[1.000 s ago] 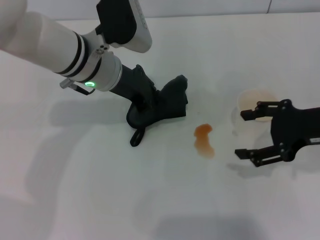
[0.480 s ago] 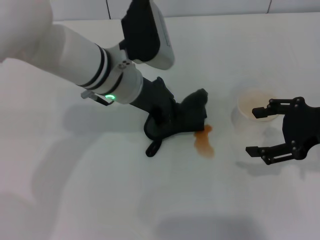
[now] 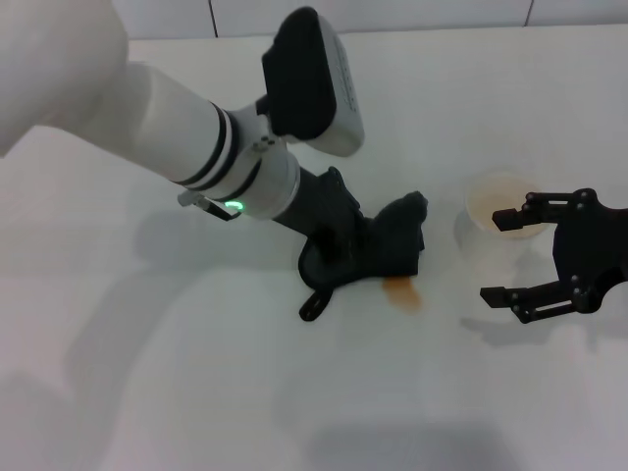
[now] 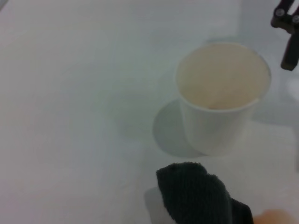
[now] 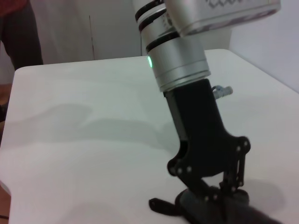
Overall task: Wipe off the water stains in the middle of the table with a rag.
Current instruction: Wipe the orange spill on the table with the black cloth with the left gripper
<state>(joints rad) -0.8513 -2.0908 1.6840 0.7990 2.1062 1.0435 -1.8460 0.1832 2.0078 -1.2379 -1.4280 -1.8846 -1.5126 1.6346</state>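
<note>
We press the rag (image 3: 378, 250) onto the table (image 3: 147, 373) with our left gripper (image 3: 339, 257) clamped on it, covering half the stain (image 3: 403, 291); our right gripper (image 3: 518, 260) gapes wide beside the cup (image 3: 491, 201).

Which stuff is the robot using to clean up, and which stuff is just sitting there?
Used for the job:
- the rag, pressed down by the left claw
- the water stains, an orange blotch partly under the rag
- the table being wiped

Just sitting there:
- the white cup
- the right claw, open beside the cup, holding nothing
</note>
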